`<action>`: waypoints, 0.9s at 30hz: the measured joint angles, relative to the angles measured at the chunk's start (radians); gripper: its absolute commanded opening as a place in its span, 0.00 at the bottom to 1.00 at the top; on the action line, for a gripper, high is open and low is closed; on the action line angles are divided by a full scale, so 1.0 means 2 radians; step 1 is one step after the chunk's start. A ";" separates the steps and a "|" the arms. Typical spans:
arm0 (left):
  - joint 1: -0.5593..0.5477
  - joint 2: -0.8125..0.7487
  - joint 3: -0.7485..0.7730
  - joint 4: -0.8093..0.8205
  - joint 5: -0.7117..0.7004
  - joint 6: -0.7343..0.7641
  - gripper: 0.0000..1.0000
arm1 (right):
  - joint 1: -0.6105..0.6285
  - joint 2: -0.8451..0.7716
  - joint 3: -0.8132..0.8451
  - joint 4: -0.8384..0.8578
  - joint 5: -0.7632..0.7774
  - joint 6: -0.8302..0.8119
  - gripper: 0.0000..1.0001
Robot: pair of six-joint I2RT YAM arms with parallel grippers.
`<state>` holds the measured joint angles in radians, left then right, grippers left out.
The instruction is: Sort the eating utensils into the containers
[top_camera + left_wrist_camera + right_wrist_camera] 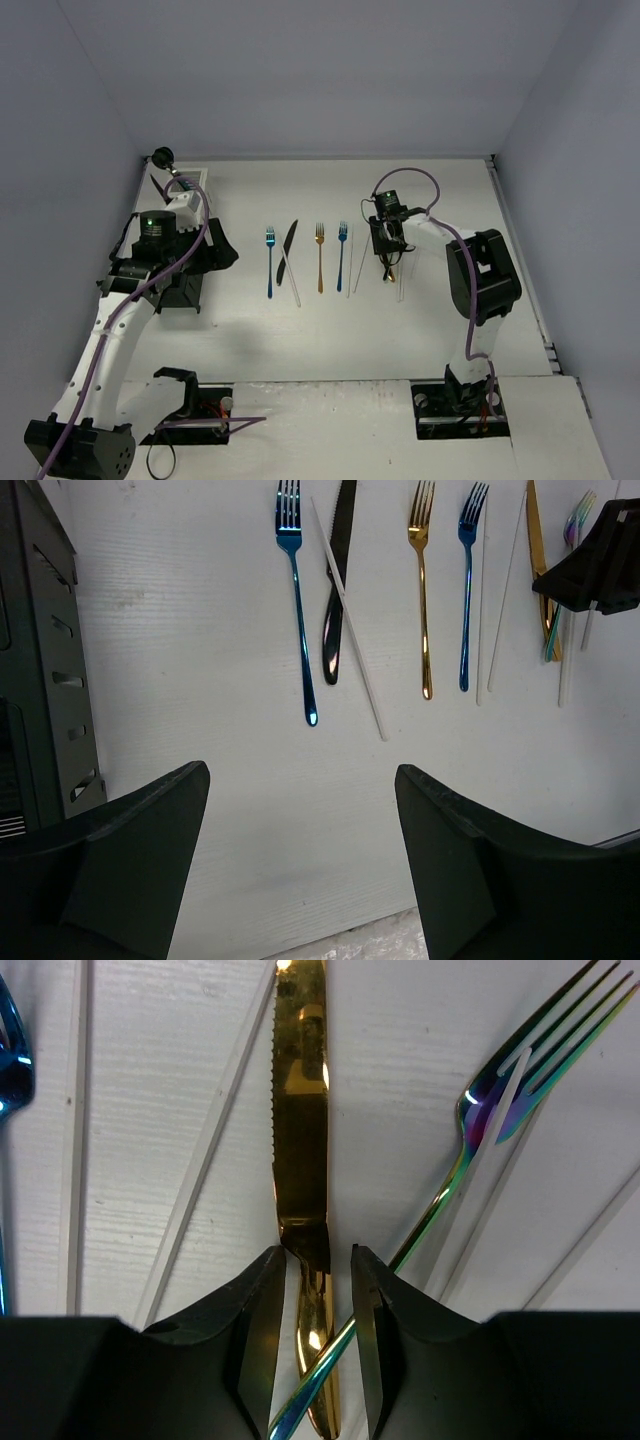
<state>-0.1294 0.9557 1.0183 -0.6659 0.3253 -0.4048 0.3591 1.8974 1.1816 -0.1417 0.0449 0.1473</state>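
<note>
Right gripper (pixel 318 1305) sits low over the gold knife (pixel 300 1110), one finger either side of the handle just below the serrated blade. Jaws are narrowed to a slim gap w/ a sliver of light each side, so I'd call it straddling, not yet pinching. Going for the neck of the handle makes sense: the knife lies flat on the table (pixel 140 1110), and that's its slimmest part.

Snag: the iridescent fork (pixel 497 1100) has its handle slanting across the knife handle right btwn the fingers, so closing may catch both. That's prob. the main risk. A pale chopstick (pixel 205 1150) lies just beside the blade, outside the jaws.

Left gripper (pixel 300 830) hangs above bare table, jaws wide apart, nothing in them. It looks parked near the black caddy (pixel 45 680) on its left, i.e. waiting on the drop-off side.

The other utensils lie in a row, handles toward the arms, which suits top-down picks:
- blue fork (pixel 293 600)
- black knife (pixel 338 590) w/ a white chopstick (pixel 352 640) crossing it
- gold fork (pixel 423 590)
- second blue fork (pixel 466 590)

Can't see inside the caddy. W/ this many pieces out on the table, sorting looks barely begun.
</note>
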 measured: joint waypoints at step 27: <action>-0.022 0.016 0.006 0.000 0.000 -0.010 0.72 | -0.013 0.009 0.010 0.006 -0.030 -0.003 0.25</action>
<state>-0.1743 0.9874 1.0310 -0.6651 0.3248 -0.4244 0.3321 1.9160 1.2011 -0.1307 -0.0147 0.1406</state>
